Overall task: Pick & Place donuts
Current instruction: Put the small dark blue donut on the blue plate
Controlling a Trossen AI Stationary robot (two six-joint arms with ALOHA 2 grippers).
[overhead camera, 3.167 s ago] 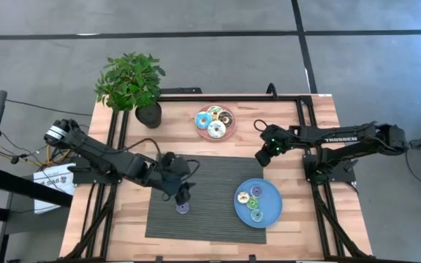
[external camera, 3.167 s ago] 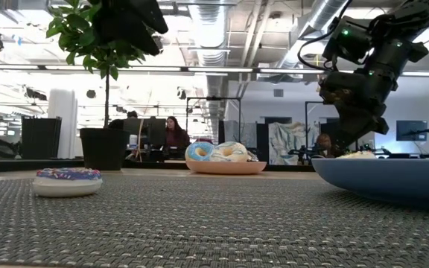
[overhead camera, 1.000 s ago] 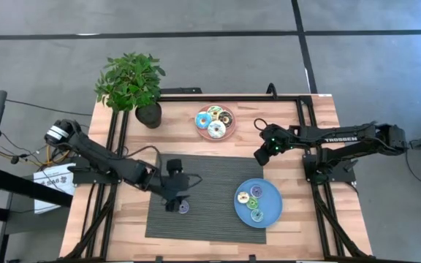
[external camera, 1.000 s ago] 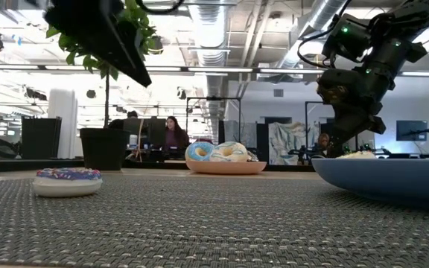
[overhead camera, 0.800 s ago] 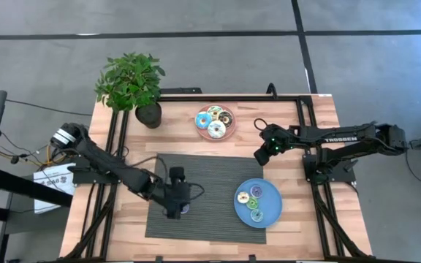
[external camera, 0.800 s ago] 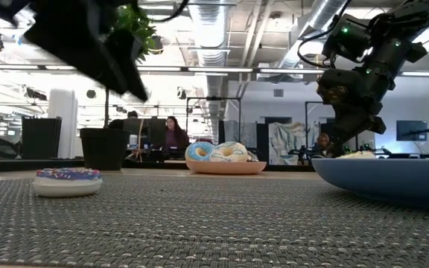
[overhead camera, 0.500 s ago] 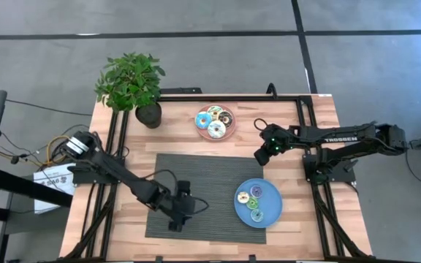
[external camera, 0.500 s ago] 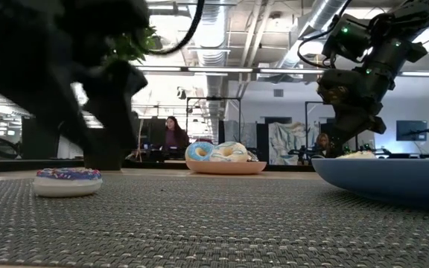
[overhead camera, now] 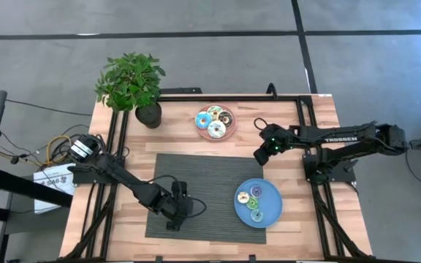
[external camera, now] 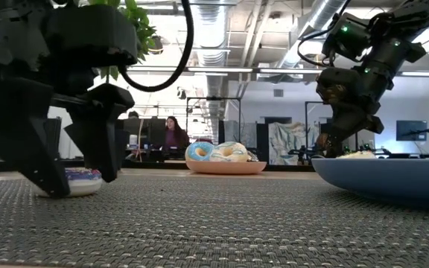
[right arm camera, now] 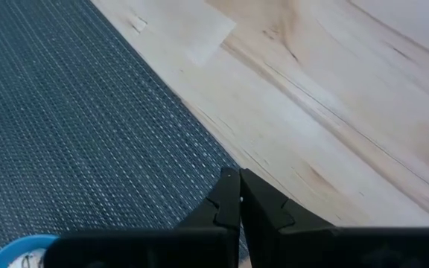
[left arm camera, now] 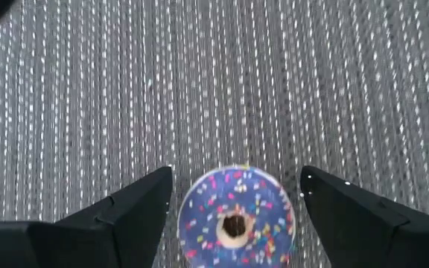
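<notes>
Now, left gripper [left arm camera: 233,195] down at the mat [left arm camera: 214,89], fingers [external camera: 99,130] spread wide either side of a purple donut [left arm camera: 234,220], not yet touching it. Further off, blue plate [overhead camera: 269,212] carries four donuts; pink plate [overhead camera: 229,130] carries four too. Right gripper [right arm camera: 238,195] closed, empty, hanging over bare wood beside the mat.

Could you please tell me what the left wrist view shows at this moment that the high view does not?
Only the left wrist view shows the purple sprinkled donut lying between the open fingers of the left gripper; from above, that gripper hides it. Only the high view shows the pink plate, the blue plate, the potted plant and the shut right gripper waiting above the table. Both show the grey woven mat.
</notes>
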